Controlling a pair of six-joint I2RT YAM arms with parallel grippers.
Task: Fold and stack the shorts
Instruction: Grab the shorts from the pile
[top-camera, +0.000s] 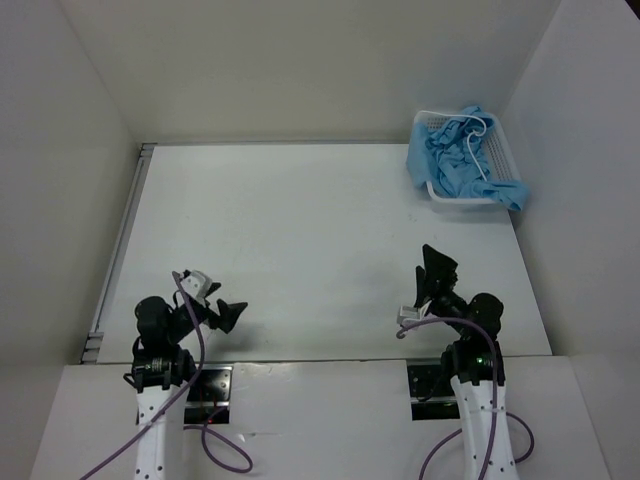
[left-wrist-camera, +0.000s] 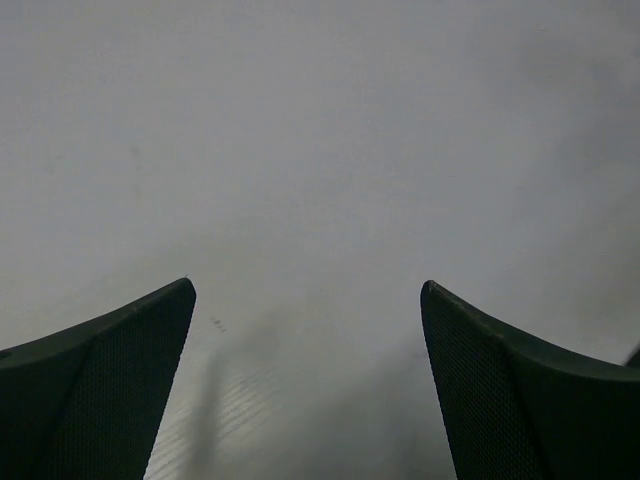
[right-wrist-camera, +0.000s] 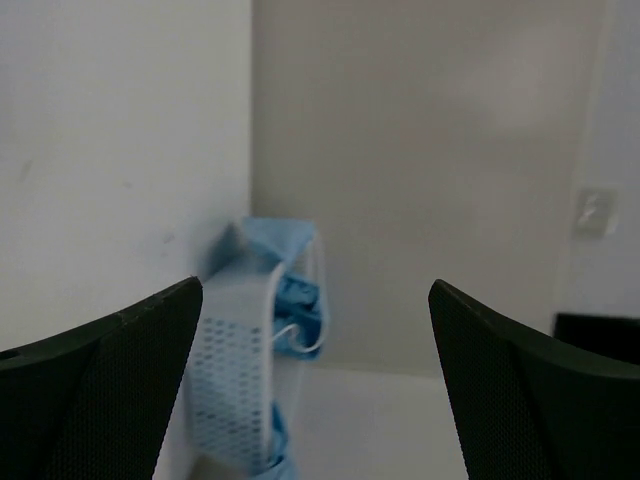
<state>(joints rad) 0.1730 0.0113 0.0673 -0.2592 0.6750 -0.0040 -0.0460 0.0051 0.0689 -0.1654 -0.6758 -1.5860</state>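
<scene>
Nearest, the right hand (top-camera: 437, 272) and left hand (top-camera: 228, 315) both hover spread and empty over the tabletop (top-camera: 300, 230). The right is closer to the white basket (top-camera: 452, 202), where the sky-blue shorts (top-camera: 462, 160) lie heaped, spilling over its near-right corner.

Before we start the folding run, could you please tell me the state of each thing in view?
Light sky-blue fabric shorts: crumpled, unfolded, in the basket, one part hanging over its rim.
White perforated plastic basket: upright, holding the shorts.
Left tool: open, empty.
Right tool: open, empty.
</scene>
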